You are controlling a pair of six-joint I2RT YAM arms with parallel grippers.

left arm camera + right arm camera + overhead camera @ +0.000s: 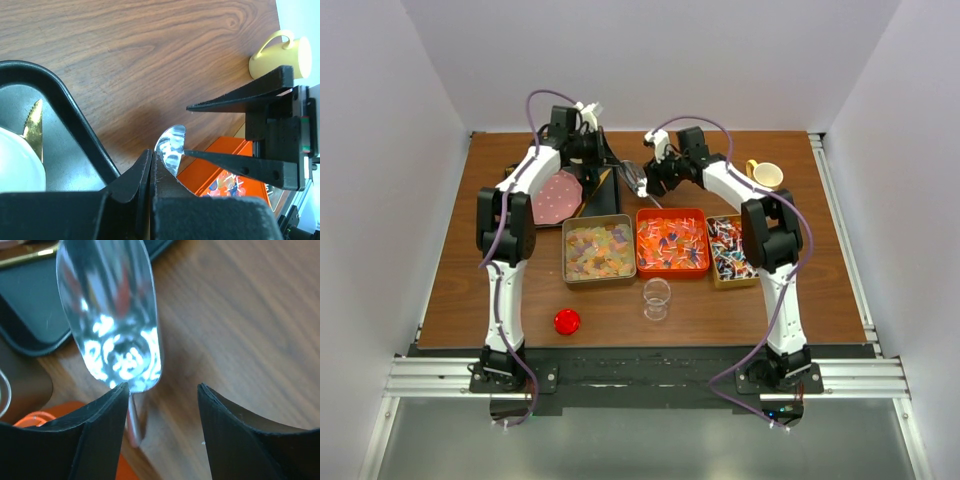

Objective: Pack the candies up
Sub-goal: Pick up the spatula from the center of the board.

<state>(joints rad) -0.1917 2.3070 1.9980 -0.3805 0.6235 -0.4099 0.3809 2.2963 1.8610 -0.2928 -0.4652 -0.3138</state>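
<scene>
Closest to my right wrist camera, the right gripper [162,387] has its jaws spread either side of a spoon [112,315] handle. On the left gripper [151,159] the jaws are pressed together on the spoon's bowl tip. Further forward, the candies [672,243] sit in three tins [565,255] on the surface [770,310].

I see two arms of white links and black joint housings: the left arm [505,225] at frame left, the right arm [772,240] at frame right. A purple-grey cable [529,105] loops along each. The right gripper [162,386] carries matte black, wedge-shaped fingers [100,435].
</scene>
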